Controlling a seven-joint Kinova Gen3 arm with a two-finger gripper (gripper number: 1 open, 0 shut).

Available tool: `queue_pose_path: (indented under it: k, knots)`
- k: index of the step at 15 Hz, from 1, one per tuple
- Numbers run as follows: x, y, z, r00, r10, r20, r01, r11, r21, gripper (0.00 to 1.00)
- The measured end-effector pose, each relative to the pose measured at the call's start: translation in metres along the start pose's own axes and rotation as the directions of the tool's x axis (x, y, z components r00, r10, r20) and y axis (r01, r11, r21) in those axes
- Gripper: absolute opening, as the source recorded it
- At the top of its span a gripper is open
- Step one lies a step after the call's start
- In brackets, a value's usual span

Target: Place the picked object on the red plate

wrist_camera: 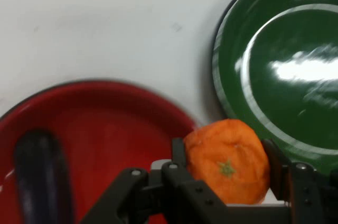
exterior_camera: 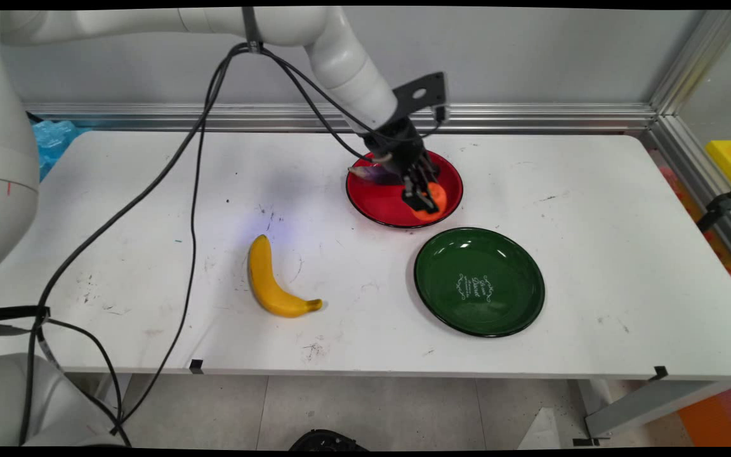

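My gripper (exterior_camera: 428, 200) is down in the red plate (exterior_camera: 378, 203), shut on an orange mandarin (exterior_camera: 435, 202) at the plate's near right side. In the hand view the mandarin (wrist_camera: 228, 161) sits squeezed between the two black fingers (wrist_camera: 178, 152), just over the red plate's rim (wrist_camera: 105, 87). A dark purple object (exterior_camera: 368, 171) lies in the red plate to the left of the gripper, and in the hand view this dark purple object (wrist_camera: 39, 176) is blurred. The green plate (exterior_camera: 505, 254) stands just in front and to the right.
A yellow banana (exterior_camera: 270, 279) lies on the white table (exterior_camera: 594, 209) left of the green plate (wrist_camera: 296, 23). Black cables (exterior_camera: 194, 190) hang from the arm across the table's left half. A metal rail runs along the back wall.
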Motion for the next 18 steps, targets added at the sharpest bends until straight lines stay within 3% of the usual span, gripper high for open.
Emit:
queue_pose_path:
  k: [7,16,17,18]
  knots:
    - [-0.036,-0.045,0.009,1.0,-0.006,0.02,0.005,0.999,0.037,0.0]
    - [-0.055,-0.059,0.037,0.999,-0.035,0.002,0.035,0.999,-0.006,0.0]
    - [-0.056,-0.06,0.039,0.999,-0.037,0.0,0.037,0.999,-0.012,1.0]
    - [-0.056,-0.06,0.04,0.999,-0.039,-0.003,0.039,0.999,-0.017,1.0]
